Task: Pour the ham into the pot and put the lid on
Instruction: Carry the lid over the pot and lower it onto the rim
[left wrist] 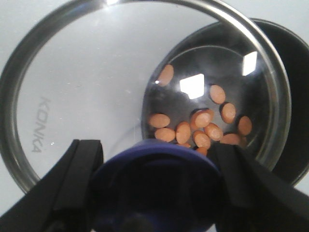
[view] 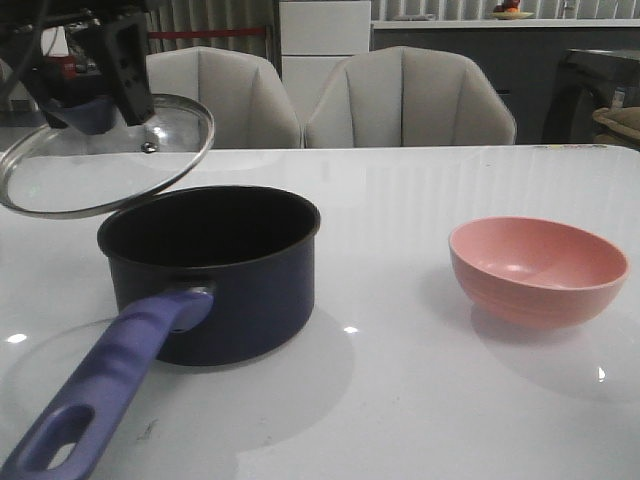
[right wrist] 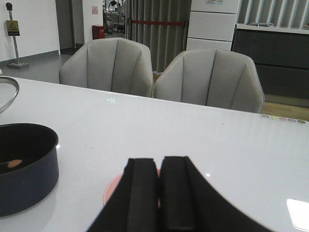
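- Covering is the step in hand: the ham [left wrist: 203, 126] already lies in the pot [view: 215, 275], a scatter of small oval orange-pink pieces on its black floor, seen through the glass in the left wrist view
- The lid [view: 105, 160] hangs tilted above and to the left of the pot's rim, its near edge low, not yet touching the pot as far as the front view shows
- The left gripper [left wrist: 154, 186] is clamped on the lid's blue knob [left wrist: 154, 188], a black finger on each side of it
- The next move, in my judgement, calls for shifting the lid to the right until it is centred over the pot, levelling it, then lowering it so the silver rim seats evenly all round
- The lid is clear glass with a small vent hole and a polished metal band; the pot is dark navy, round and straight-walled, with a long purple-blue handle [view: 110, 385] pierced at its end
- The right gripper [right wrist: 157, 193] sits idle with its black fingers pressed together and nothing between them
- The pink bowl [view: 538, 268], smooth and shallow, stands empty well to the right on the glossy white table [view: 400, 200]
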{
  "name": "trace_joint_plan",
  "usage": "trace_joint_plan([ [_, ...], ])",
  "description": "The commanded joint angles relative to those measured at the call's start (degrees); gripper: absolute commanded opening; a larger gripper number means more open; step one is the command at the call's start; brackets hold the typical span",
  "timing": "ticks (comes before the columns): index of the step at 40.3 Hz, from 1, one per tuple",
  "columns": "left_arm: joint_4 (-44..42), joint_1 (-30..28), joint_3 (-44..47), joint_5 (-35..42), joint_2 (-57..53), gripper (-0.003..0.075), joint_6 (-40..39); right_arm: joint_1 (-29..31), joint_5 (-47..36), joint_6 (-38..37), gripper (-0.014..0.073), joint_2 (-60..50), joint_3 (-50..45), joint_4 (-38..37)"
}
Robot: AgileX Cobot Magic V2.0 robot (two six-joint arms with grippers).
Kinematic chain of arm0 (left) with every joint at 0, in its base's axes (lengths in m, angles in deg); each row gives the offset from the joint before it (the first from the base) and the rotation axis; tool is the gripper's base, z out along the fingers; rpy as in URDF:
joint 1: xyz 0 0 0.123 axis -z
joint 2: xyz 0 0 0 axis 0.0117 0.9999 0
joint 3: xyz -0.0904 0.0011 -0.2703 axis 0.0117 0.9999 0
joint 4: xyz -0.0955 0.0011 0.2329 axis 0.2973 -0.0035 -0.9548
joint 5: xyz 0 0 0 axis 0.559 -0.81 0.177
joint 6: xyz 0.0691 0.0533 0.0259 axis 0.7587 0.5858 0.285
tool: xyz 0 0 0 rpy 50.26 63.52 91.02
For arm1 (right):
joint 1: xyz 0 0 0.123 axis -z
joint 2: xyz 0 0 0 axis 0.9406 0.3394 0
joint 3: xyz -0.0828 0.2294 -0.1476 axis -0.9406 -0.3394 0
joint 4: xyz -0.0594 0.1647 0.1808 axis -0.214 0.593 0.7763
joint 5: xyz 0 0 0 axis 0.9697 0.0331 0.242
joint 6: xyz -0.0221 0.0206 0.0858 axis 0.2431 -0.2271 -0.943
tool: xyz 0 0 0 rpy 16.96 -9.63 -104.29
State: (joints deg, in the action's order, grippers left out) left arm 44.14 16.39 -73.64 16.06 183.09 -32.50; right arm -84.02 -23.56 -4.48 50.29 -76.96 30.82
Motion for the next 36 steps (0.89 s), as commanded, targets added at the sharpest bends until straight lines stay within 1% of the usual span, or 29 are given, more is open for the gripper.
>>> trace_joint_plan([
  [1,0.71,2.22,-2.36,-2.67,-2.22,0.0115,0.25,-0.22,-4.98,0.13,0.0150,0.43,1.67,0.05],
  [12,0.71,6.57,-2.36,-2.67,-0.12,0.0115,1.54,-0.22,-4.98,0.13,0.0150,0.43,1.67,0.05],
  [16,0.71,7.14,-3.16,-2.67,0.86,0.0115,1.54,-0.22,-4.98,0.13,0.0150,0.43,1.67,0.05],
  [26,2.89,8.37,-8.56,-2.67,3.88,0.0115,1.54,-0.22,-4.98,0.13,0.0150,0.43,1.67,0.05],
  [36,3.67,9.92,-8.81,-2.67,5.27,0.0115,1.54,-0.22,-4.98,0.13,0.0150,0.43,1.67,0.05],
])
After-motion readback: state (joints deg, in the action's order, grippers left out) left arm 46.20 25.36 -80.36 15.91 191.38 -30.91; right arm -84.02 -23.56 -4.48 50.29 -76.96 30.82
